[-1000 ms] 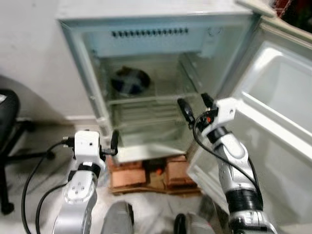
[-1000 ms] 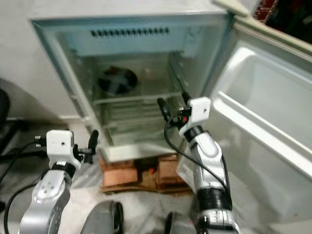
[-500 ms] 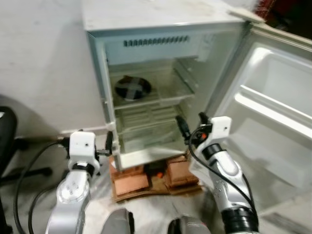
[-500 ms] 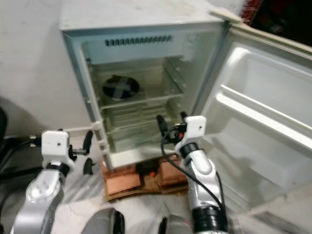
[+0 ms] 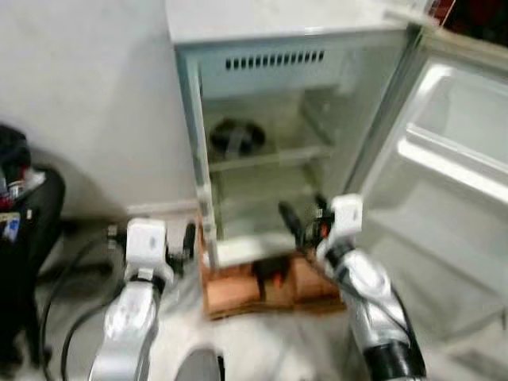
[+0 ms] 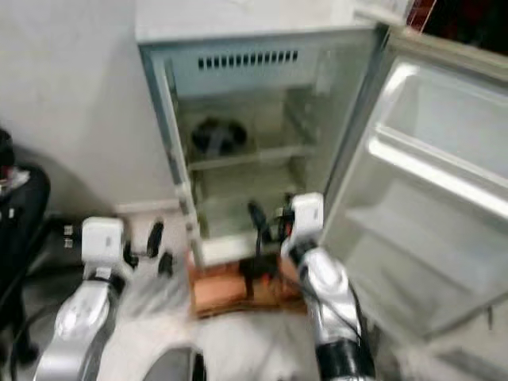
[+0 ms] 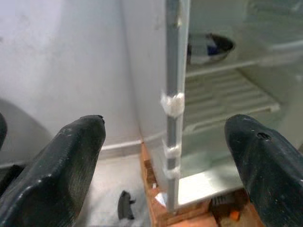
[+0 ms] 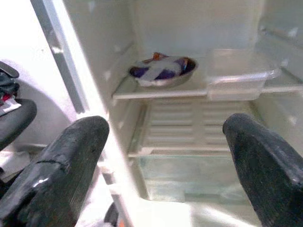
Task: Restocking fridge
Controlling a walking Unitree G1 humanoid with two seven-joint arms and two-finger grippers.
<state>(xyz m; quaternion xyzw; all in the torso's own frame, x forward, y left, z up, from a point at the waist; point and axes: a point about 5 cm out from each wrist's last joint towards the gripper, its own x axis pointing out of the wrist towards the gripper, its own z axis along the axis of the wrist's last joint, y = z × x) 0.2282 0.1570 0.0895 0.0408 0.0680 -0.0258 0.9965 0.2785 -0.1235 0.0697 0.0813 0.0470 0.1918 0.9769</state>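
Right wrist view shows the right claw spread wide and empty before the open fridge, a metal bowl on the shelf ahead, while the left claw, also spread, faces the fridge's edge.

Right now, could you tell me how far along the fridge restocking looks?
Done: the fridge door stands open, and a metal bowl and a clear tub sit on the upper shelf. In hand: nothing; the left gripper and right gripper are open and empty. Left: filling the bare lower shelf.
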